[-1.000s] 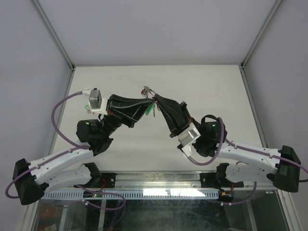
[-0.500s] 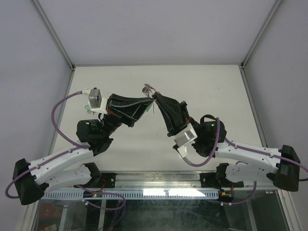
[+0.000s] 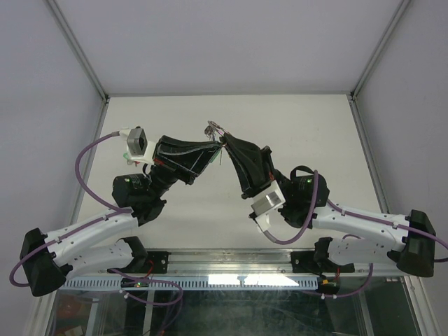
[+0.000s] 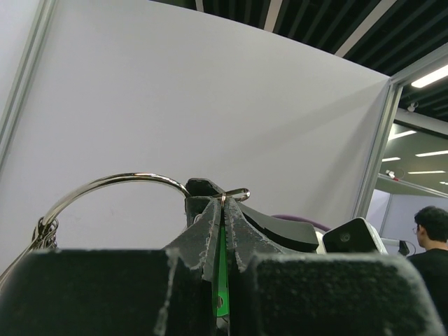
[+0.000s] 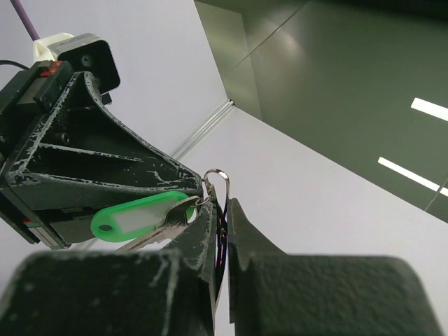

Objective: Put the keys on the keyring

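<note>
Both grippers meet above the middle of the table. My left gripper (image 3: 218,145) (image 4: 224,201) is shut on the small ring that joins a green tag (image 4: 221,280) and a silver key (image 5: 150,234); the tag also shows in the right wrist view (image 5: 140,218). My right gripper (image 3: 225,143) (image 5: 222,210) is shut on the thin silver keyring (image 5: 219,176), which it holds edge-on against the key's head. The ring's arc (image 4: 112,183) curves out left of my left jaws, and small metal rings hang from it (image 3: 212,129). The yellow key is out of view.
The white table (image 3: 301,126) is walled by grey panels with aluminium posts (image 3: 77,49) at the back corners. A metal rail (image 3: 231,262) runs along the near edge between the arm bases. A person (image 4: 430,234) stands far off at the right.
The right wrist has swung a little down and left. The green tag now shows less from above. Both grippers stay shut and touching at the tips.
</note>
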Controlling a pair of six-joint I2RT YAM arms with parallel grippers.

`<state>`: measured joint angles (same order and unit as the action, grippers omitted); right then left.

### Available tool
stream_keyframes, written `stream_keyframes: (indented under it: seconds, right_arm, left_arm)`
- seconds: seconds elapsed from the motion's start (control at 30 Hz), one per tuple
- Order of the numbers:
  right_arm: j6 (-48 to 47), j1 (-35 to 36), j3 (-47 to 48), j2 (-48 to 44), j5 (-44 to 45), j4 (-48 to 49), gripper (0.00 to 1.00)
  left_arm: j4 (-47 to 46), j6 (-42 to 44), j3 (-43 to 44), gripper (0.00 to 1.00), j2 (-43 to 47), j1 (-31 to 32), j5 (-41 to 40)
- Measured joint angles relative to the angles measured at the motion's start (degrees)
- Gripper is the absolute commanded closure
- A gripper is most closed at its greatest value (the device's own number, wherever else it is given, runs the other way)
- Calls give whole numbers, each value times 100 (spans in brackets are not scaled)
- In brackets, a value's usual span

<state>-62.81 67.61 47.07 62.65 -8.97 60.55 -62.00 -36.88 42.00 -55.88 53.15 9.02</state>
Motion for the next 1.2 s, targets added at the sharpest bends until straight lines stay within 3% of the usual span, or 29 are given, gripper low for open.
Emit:
stream_keyframes:
  seconds: [0.43, 0.97, 1.2]
  right_arm:
    - [-715, 142, 109, 96, 199, -87, 100]
    - [-2229, 289, 131, 160, 723, -376, 100]
    - [-2260, 90, 57, 164, 785, -236, 100]
  left_arm:
    - [-149, -22, 2, 100, -52, -35, 7]
    - [-192, -96, 15, 100, -162, -114, 39]
    - [-350, -280, 203, 100, -400, -157, 317]
